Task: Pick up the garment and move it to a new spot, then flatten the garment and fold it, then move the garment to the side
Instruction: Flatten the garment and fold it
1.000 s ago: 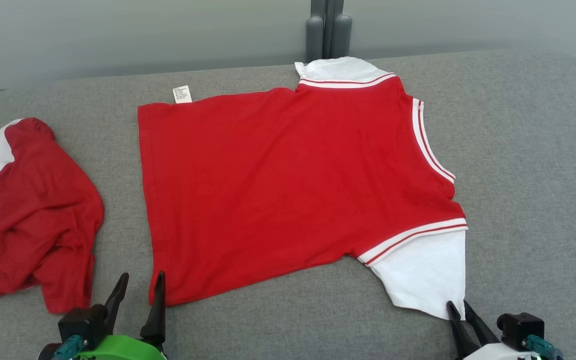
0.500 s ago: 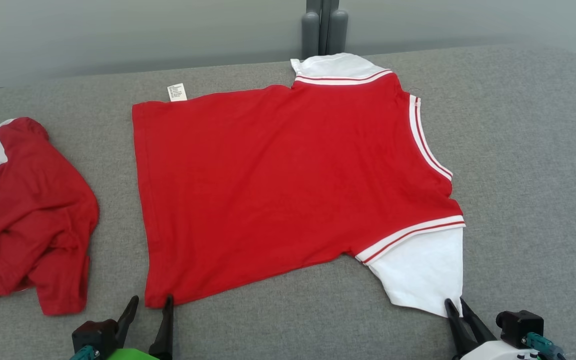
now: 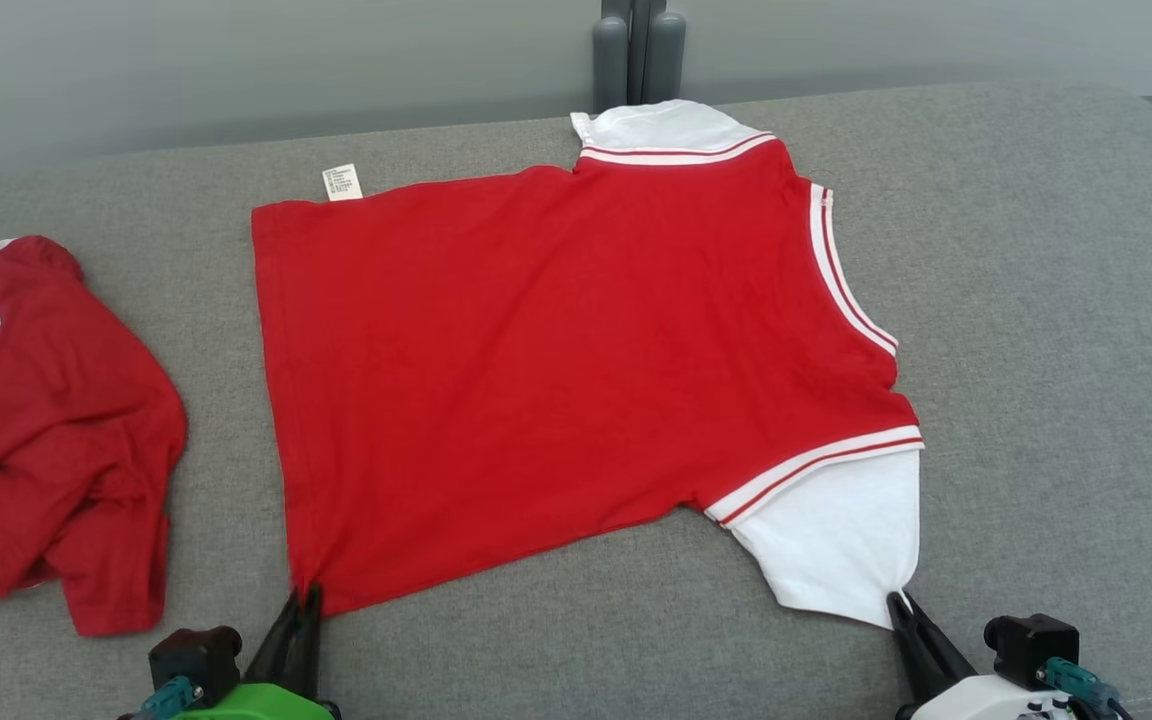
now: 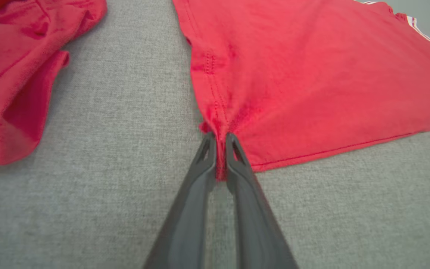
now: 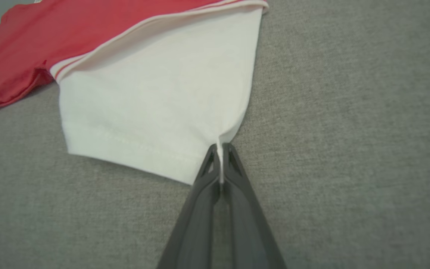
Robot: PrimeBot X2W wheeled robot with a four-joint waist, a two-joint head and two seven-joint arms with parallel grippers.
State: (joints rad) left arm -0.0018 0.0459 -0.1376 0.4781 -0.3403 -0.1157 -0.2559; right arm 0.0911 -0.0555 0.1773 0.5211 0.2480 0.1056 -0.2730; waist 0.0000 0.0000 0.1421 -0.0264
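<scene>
The garment is a red T-shirt with white sleeves and striped trim, spread flat on the grey padded table. Its hem runs down the left, its neck faces right. My left gripper is shut on the near hem corner; in the left wrist view the red cloth bunches into a fold between my fingertips. My right gripper is shut on the corner of the near white sleeve; in the right wrist view that sleeve is pinched at my gripper.
A second red and white garment lies crumpled at the table's left edge, close to my left gripper. A white care label sticks out at the shirt's far hem corner. Grey posts stand behind the table. Bare table lies to the right.
My left gripper lowered onto the hem corner and closed on it. My right gripper closed fully on the sleeve corner. The head view has shifted slightly.
</scene>
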